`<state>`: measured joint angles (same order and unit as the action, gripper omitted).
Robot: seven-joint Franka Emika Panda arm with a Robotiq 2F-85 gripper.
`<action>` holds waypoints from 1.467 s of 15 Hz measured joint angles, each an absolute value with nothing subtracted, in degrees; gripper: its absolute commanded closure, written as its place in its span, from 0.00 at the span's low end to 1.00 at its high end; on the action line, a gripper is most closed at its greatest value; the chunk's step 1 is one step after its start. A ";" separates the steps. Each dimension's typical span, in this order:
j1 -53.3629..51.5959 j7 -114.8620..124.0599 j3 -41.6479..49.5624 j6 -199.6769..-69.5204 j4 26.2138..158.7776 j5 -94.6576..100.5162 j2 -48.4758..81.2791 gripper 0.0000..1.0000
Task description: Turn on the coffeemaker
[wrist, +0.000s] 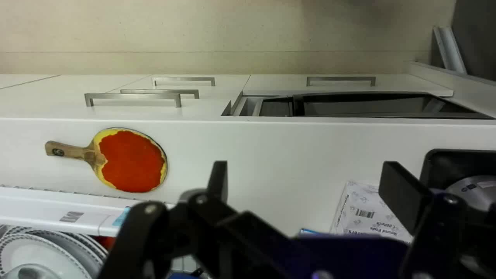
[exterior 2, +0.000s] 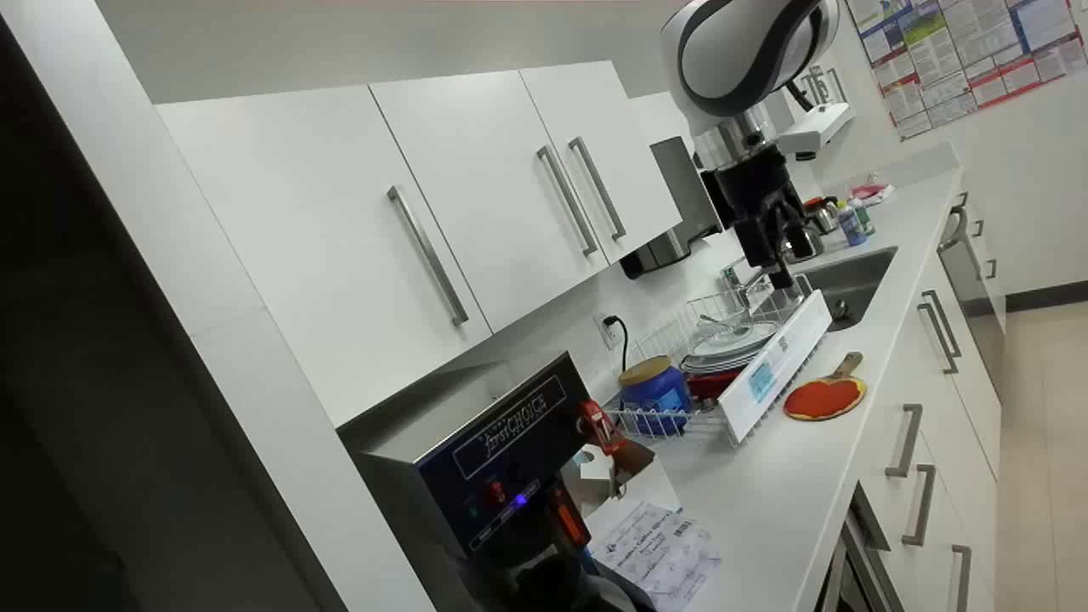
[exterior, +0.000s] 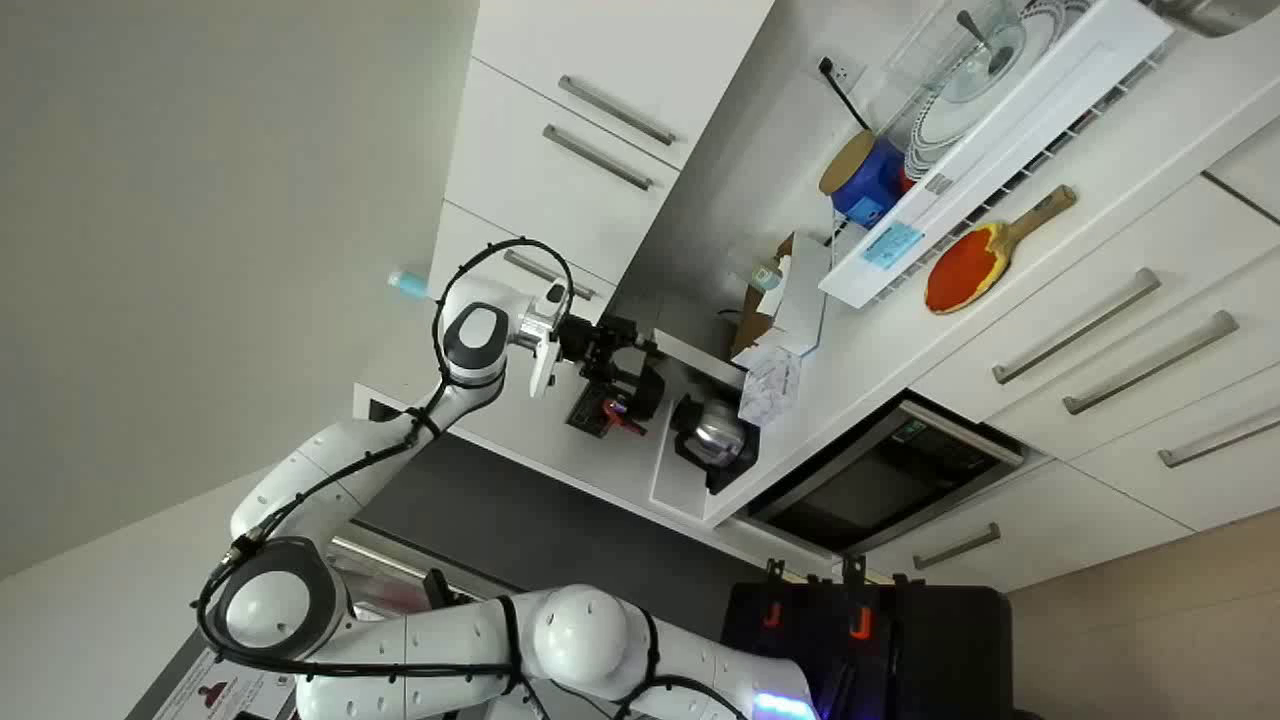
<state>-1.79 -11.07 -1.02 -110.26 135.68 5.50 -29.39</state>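
Note:
The coffeemaker (exterior: 590, 412) shows in both exterior views. Its dark front panel (exterior 2: 510, 455) has a red switch (exterior 2: 495, 493) and a small lit blue light (exterior 2: 521, 500). A red handle-like part (exterior 2: 601, 427) juts from its right side. A steel pot (exterior: 718, 435) stands on a black base below; it also shows at the right edge of the wrist view (wrist: 476, 192). My gripper (wrist: 306, 174) is open and empty, pointing down. In an exterior view the gripper (exterior 2: 782, 270) hangs to the right of the panel, apart from it. The panel cannot be made out in the wrist view.
A paper filter box (wrist: 368, 209) and an opened carton (exterior: 790, 290) stand beside the coffeemaker. A dish rack with plates and a white board (exterior 2: 775, 367) stands farther along the counter. A red paddle (wrist: 131, 161) lies near the counter edge. Upper cabinets (exterior 2: 476, 187) hang above.

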 measured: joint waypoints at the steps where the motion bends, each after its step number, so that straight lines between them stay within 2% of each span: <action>1: -1.79 -11.07 -1.02 -110.26 135.68 5.50 -29.40 0.00; 9: -2.05 -11.57 -0.84 -110.45 135.69 5.18 -29.40 0.00; 13: -5.86 -12.28 -1.42 -110.98 136.44 0.81 -29.85 0.00; 22: -13.94 -0.71 -11.11 -111.65 137.82 -13.91 -29.68 0.00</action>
